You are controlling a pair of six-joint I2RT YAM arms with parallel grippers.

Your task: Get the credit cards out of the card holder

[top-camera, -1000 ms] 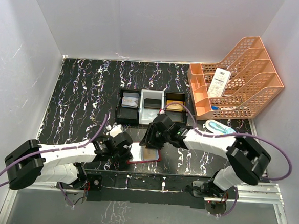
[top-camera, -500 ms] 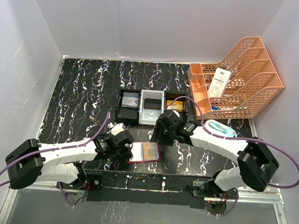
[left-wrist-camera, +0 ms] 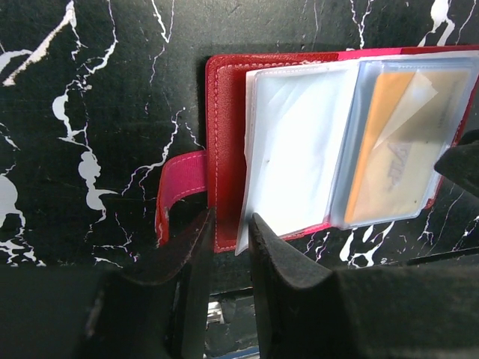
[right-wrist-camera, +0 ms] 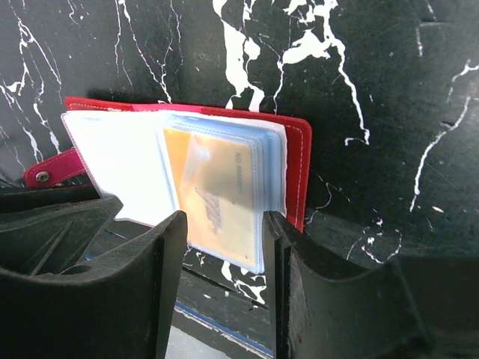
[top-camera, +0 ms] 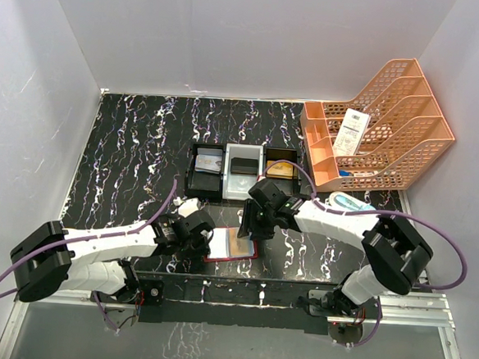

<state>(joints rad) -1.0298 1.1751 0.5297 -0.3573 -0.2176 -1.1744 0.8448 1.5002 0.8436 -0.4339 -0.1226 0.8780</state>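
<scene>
Left tool (left-wrist-camera: 229, 224), barely parted, straddles the card holder (left-wrist-camera: 224, 112); right tool (right-wrist-camera: 224, 223), half-open, flanks its orange card (right-wrist-camera: 213, 183).

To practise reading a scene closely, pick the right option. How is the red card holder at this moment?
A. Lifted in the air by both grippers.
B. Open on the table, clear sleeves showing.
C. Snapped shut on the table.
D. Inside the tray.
B: the card holder lies open on the table, its clear sleeves spread, an orange card inside one.
</scene>
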